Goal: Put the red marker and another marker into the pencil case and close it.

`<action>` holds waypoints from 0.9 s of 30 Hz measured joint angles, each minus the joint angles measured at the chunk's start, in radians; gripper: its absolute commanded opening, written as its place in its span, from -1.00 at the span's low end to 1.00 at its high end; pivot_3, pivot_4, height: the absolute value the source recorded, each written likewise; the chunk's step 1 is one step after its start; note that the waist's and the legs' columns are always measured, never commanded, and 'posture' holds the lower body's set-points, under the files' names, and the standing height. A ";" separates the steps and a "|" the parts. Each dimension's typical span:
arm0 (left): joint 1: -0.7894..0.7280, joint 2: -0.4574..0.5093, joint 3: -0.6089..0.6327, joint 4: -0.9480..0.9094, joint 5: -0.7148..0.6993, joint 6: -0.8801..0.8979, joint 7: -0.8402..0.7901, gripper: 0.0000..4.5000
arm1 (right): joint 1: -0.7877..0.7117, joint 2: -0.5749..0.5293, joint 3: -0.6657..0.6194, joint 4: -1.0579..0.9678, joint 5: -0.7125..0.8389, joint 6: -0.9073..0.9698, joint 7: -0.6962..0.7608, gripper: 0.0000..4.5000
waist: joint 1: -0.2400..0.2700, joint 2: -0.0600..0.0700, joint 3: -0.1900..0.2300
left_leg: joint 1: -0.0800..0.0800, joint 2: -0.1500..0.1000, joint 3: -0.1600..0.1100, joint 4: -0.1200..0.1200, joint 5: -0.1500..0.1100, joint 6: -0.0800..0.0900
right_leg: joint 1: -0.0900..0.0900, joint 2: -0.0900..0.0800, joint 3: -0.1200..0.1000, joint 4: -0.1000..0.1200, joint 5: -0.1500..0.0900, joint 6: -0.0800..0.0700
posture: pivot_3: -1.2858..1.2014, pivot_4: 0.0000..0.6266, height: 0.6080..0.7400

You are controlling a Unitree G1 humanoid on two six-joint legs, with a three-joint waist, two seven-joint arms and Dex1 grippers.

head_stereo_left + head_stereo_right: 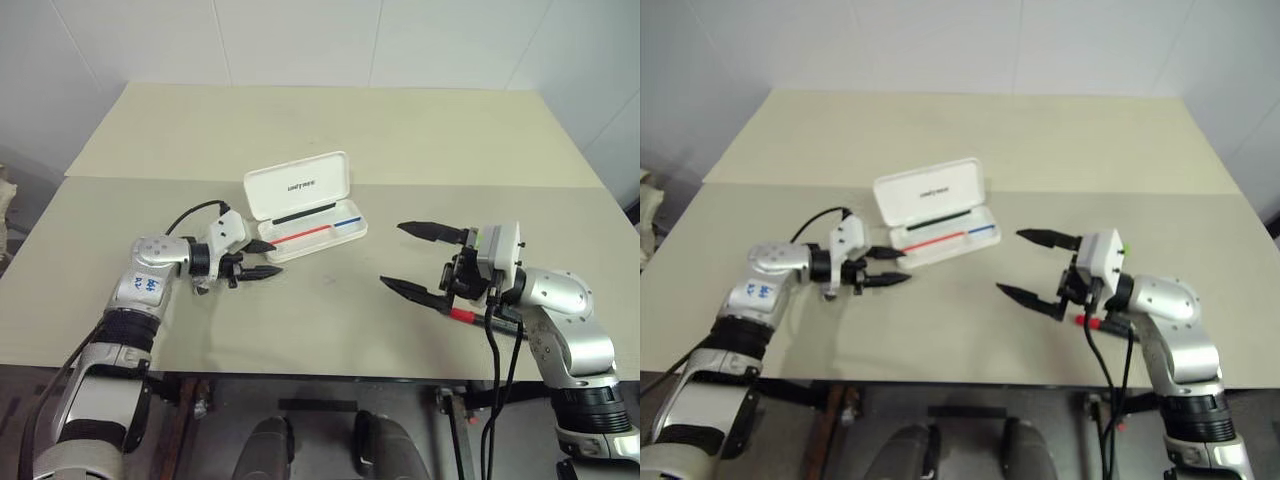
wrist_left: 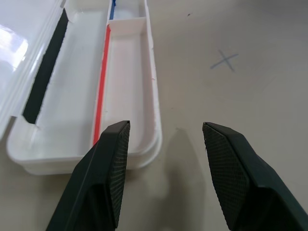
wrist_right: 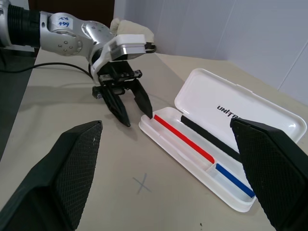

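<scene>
The red marker [image 1: 478, 318] is largely hidden beneath the right gripper [image 1: 418, 259]; only its red end is seen.

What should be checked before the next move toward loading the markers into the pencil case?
1. Pencil case lid open: ok.
2. Case tray free of markers, nothing loaded so far: ok.
3. Left gripper open and empty, at the case's near end: ok.
4. Right gripper open wide, empty: ok.
5. Red marker located, on the table under the right wrist: ok.
6. Another marker, green, located: cannot tell.
</scene>
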 measured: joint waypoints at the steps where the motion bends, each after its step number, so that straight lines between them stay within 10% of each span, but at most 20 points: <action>1: -0.006 -0.002 -0.006 0.002 0.006 -0.003 -0.002 0.09 | 0.001 0.000 0.000 -0.002 0.000 0.001 0.000 1.00 | -0.001 0.000 0.000 | 0.000 0.000 0.000 0.000 0.000 0.000 | 0.000 0.000 0.000 0.000 0.000 0.000 | 0.03 -0.52 1.00; 18: -0.111 -0.053 -0.098 0.042 0.096 0.109 -0.055 0.09 | -0.016 -0.012 0.000 -0.060 0.027 0.042 0.010 1.00 | -0.002 0.000 0.000 | 0.000 0.000 0.001 0.000 0.000 0.000 | -0.001 0.001 0.001 0.000 0.000 0.000 | 0.03 -0.52 1.00; 27: -0.140 -0.046 -0.101 0.066 0.128 0.129 -0.053 -0.99 | -0.032 -0.017 0.000 -0.072 0.029 0.052 0.010 1.00 | -0.002 0.000 0.000 | 0.000 0.000 0.001 0.000 0.000 0.000 | -0.001 0.001 0.001 0.000 0.000 0.000 | 0.03 -0.52 1.00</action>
